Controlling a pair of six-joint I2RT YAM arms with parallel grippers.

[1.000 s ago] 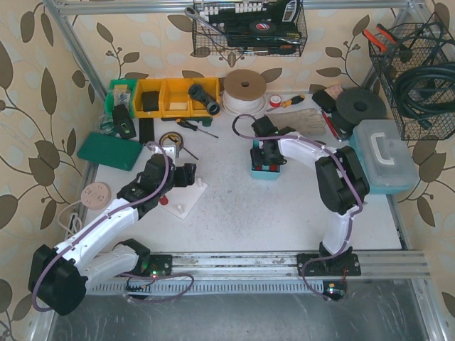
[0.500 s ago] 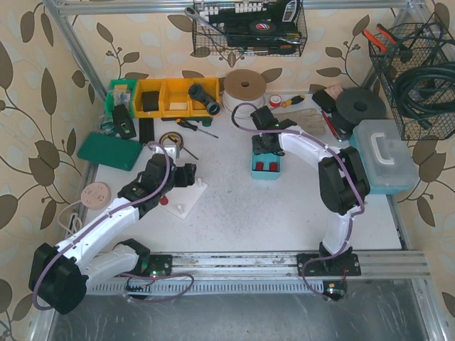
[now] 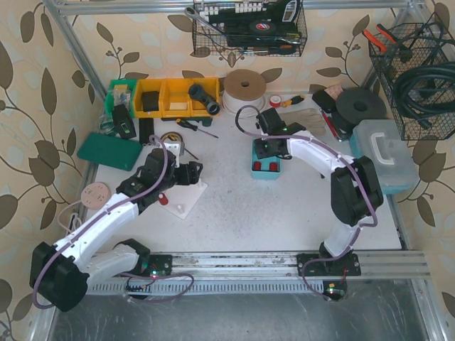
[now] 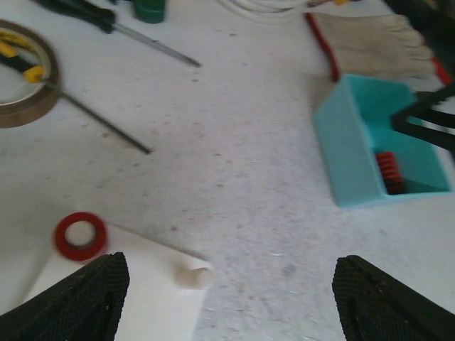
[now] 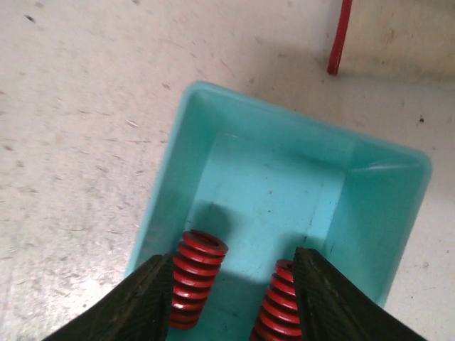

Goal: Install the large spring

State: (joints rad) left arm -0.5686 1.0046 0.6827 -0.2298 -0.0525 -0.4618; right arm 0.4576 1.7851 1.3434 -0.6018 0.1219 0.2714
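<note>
Right gripper [image 5: 233, 254]: jaws partway apart, clamped on nothing I could see. It hung right over the bin [image 5: 174, 192], toward the bin's far end in the top view. Seen through the gap between its fingers [image 5: 121, 305], down inside the bin: a red spring [image 5: 199, 277] against the bin's left wall, and a second spring [image 5: 281, 307] just beside it, nearer the bin's middle. Both sat at the bin's near end. Could not tell which of the two was the large one, or whether they stood straight or leaned.

Left gripper [image 4: 227, 270]: jaws released, spread wide, nothing between them. It hovered well left of the bin, over a white plate [image 4: 142, 305]. A white peg [image 4: 193, 275] sat on the plate's corner nearer the bin, and a red ring [image 4: 80, 235] on the side away from the bin.

A glove [image 4: 370, 35] lay just beyond the bin. A tape roll [image 4: 21, 92] and a screwdriver [image 4: 99, 18] lay far left of the bin, past the plate. A blue case [image 3: 380, 153] stood well right of the bin.
</note>
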